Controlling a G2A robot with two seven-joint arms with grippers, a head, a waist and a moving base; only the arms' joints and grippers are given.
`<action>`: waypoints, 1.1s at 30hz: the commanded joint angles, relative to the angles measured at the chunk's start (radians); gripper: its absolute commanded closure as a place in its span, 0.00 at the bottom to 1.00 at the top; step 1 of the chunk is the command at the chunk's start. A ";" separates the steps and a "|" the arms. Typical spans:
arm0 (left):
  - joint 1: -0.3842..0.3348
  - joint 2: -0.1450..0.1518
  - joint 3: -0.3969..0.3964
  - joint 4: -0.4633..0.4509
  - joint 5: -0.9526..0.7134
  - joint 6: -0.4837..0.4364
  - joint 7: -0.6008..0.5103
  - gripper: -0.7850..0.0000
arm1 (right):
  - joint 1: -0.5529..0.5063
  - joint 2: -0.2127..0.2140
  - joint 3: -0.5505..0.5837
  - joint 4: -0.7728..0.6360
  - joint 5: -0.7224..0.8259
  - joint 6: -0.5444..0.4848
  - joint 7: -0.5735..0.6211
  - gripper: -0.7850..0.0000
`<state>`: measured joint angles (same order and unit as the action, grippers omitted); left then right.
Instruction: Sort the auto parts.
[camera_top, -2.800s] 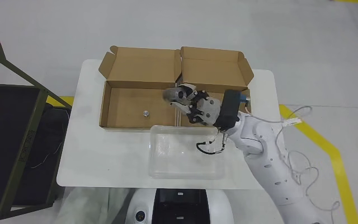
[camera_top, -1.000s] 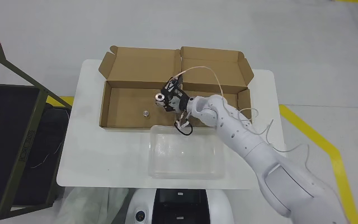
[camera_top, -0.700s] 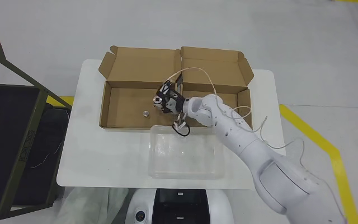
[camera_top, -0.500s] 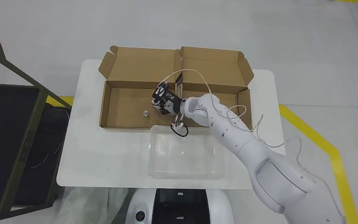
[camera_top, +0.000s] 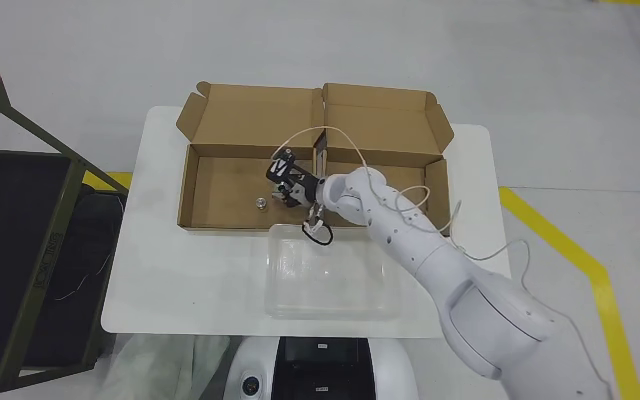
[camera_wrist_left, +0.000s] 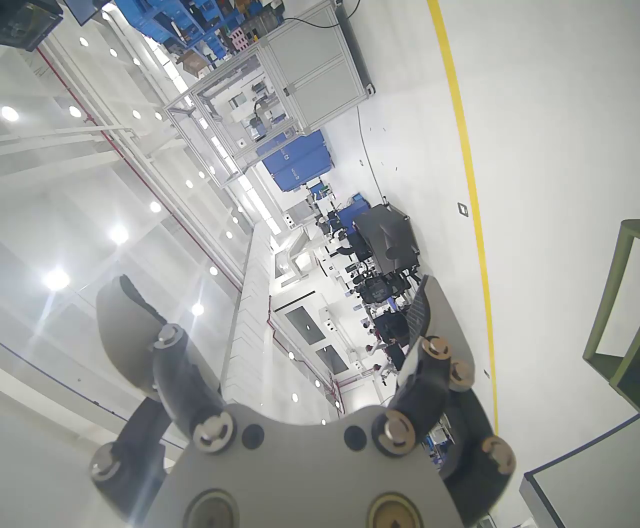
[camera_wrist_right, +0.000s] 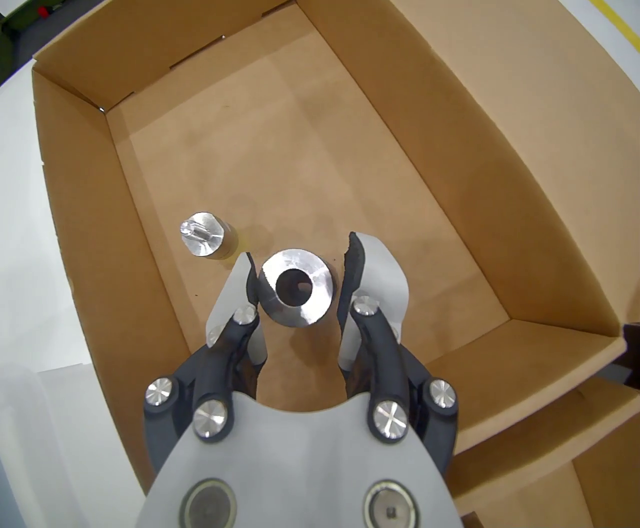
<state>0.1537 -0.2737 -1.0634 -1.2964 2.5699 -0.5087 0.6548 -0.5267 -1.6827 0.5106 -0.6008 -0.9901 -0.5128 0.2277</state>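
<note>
Right gripper (camera_wrist_right: 300, 260) has let go of a metal ring (camera_wrist_right: 297, 287) and is opening, one pad on each side, bore facing the wrist camera. It stands in the left cardboard box (camera_wrist_right: 470, 165), near the end next to the right cardboard box (camera_top: 437, 182). Left gripper (camera_wrist_left: 272, 285) is spread wide with nothing between the fingers, pointed away at the room.

White table (camera_top: 160, 250) carries both boxes side by side at the back, flaps up. A clear plastic tray (camera_top: 330, 285) sits in front, just beside their near walls.

The ring is a thick machined collar with a chamfered top edge. A small hex-headed stud (camera_wrist_right: 202, 234) stands upright on the left box floor, close to the ring but apart from it.

Handling, as a judgement: the ring looks like solid steel - dense for its size, fully stiff, not fragile. The polished surface is slippery, and the tapered edge could let it squirt out of a shallow pinch. Best hold is low on the straight outer wall, pads square across the diameter. The stud is light and tippy, so release well clear of it.
</note>
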 joint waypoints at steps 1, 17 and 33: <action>0.000 0.000 0.000 0.000 0.000 0.000 0.000 0.00 | 0.001 -0.003 0.002 0.002 -0.003 -0.002 -0.001 0.55; 0.000 0.000 0.000 0.000 0.000 0.000 0.000 0.00 | -0.046 0.053 0.103 -0.228 -0.080 0.006 -0.048 0.43; 0.000 0.000 0.000 0.000 0.000 0.000 0.000 0.00 | -0.432 0.231 0.442 -0.815 -0.226 -0.036 0.096 0.31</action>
<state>0.1537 -0.2737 -1.0634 -1.2964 2.5699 -0.5087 0.6548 -0.9338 -1.4589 0.9306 -1.3864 -1.2108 -0.5472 0.3227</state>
